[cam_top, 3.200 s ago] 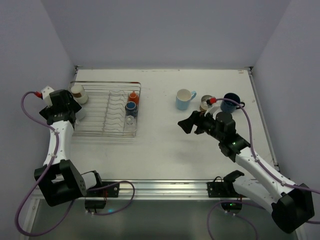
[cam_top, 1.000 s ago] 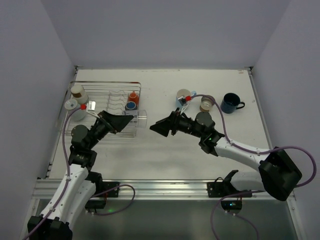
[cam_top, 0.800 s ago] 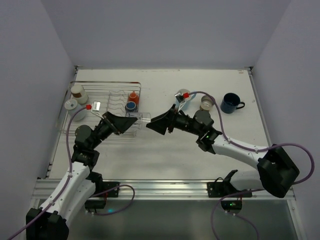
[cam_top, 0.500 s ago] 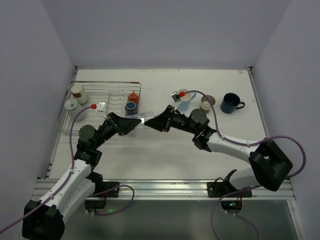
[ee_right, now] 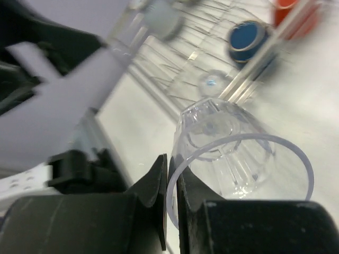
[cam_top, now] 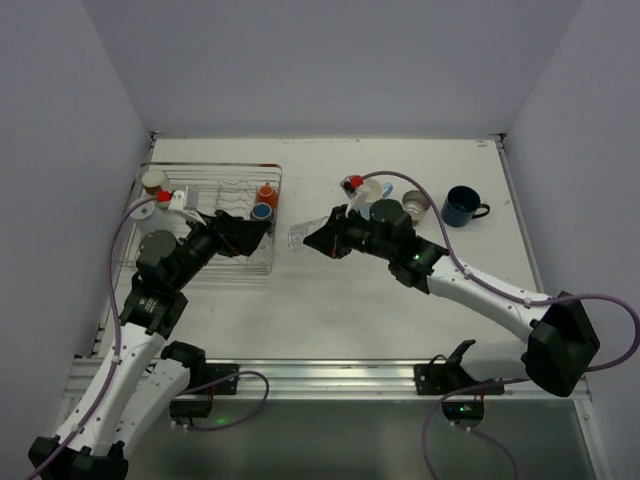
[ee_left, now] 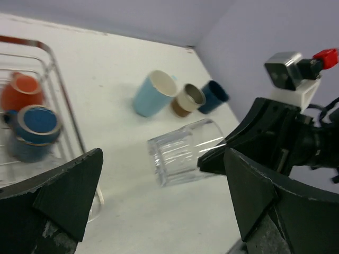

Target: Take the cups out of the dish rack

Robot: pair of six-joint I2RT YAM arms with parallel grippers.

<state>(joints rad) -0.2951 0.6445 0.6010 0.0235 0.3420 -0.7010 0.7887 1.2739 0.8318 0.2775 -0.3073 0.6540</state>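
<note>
Beside the dish rack (cam_top: pixel 225 165), the right gripper (ee_right: pixel 171 174) is pinching the clear glass (ee_left: pixel 183 151) by its rim, probably to carry it off; the left gripper (cam_top: pixel 255 232) is hanging open.

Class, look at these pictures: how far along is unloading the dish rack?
Done: a light blue cup, tan cup and navy mug sit out on the table. In hand: the right gripper holds a clear glass outside the dish rack; the left gripper is open. Left: at least an orange mug, blue mug and pale cup sit in it.
</note>
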